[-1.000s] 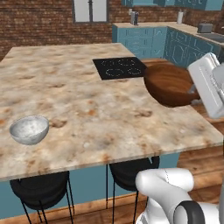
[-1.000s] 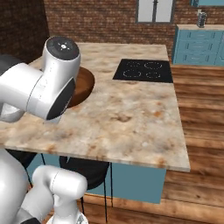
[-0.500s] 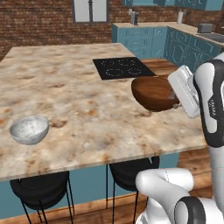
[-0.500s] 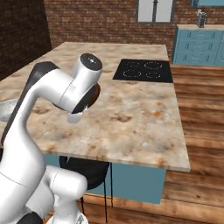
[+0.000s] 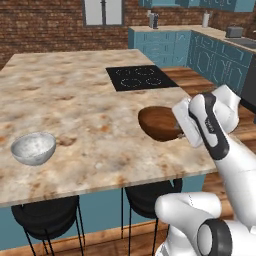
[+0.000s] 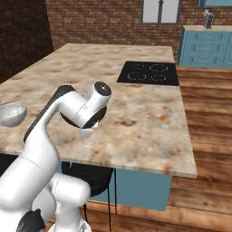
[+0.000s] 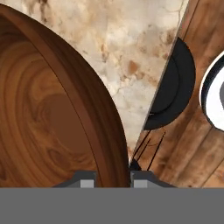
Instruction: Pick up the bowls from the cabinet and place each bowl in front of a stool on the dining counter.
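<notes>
My gripper (image 7: 113, 177) is shut on the rim of the reddish-brown wooden bowl (image 7: 43, 122), one finger inside and one outside. This bowl (image 5: 157, 122) is held in the air, well above the dining counter (image 5: 75, 90) near its front right edge. My gripper (image 5: 179, 131) holds it from the right side. In the right base view the arm covers most of this bowl. The grey-white marbled bowl (image 5: 33, 147) (image 6: 12, 114) rests upright on the counter at the front left. Cabinets are in view along the far wall.
A black cooktop (image 5: 141, 77) (image 6: 152, 72) is set into the counter behind the wooden bowl. Two black stools (image 5: 47, 215) (image 5: 150, 192) stand under the front edge, one below each bowl; a stool seat (image 7: 173, 87) shows past the counter edge. Teal units line the far wall.
The arm has carried the wooden bowl from above the counter's right side leftward and down, still in the air above the counter's front part. The grey bowl has not moved.
</notes>
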Robot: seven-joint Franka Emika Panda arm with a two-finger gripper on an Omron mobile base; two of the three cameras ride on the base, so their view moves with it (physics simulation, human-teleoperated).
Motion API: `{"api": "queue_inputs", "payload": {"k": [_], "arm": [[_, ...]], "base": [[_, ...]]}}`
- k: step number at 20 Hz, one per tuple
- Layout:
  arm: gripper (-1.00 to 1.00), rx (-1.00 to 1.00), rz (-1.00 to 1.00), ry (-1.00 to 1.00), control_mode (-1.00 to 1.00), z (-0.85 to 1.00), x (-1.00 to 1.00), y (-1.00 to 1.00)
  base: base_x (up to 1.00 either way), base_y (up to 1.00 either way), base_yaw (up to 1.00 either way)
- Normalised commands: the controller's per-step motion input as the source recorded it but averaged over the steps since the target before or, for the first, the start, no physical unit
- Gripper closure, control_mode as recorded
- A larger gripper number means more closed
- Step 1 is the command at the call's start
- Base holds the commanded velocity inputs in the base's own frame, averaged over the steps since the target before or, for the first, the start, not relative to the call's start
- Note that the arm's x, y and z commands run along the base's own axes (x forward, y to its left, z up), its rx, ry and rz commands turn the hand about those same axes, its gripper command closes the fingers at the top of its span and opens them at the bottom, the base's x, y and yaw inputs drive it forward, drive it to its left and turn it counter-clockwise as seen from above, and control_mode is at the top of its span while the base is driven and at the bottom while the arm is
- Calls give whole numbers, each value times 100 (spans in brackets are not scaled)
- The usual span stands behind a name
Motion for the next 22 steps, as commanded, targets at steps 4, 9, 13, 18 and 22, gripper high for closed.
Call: {"api": "queue_inputs", "payload": {"k": [4,9,13,18,22], "arm": [[100,0,0,0,-100,-81,49,16],[100,0,0,0,-100,-32,69,7],[100,0,0,1,-100,-45,51,0],[100,0,0,10,-100,-57,49,2],[100,0,1,2,-100,-44,21,9]], "base": [[0,0,0],[0,0,0],[0,0,0],[0,0,0],[0,0,0]]}}
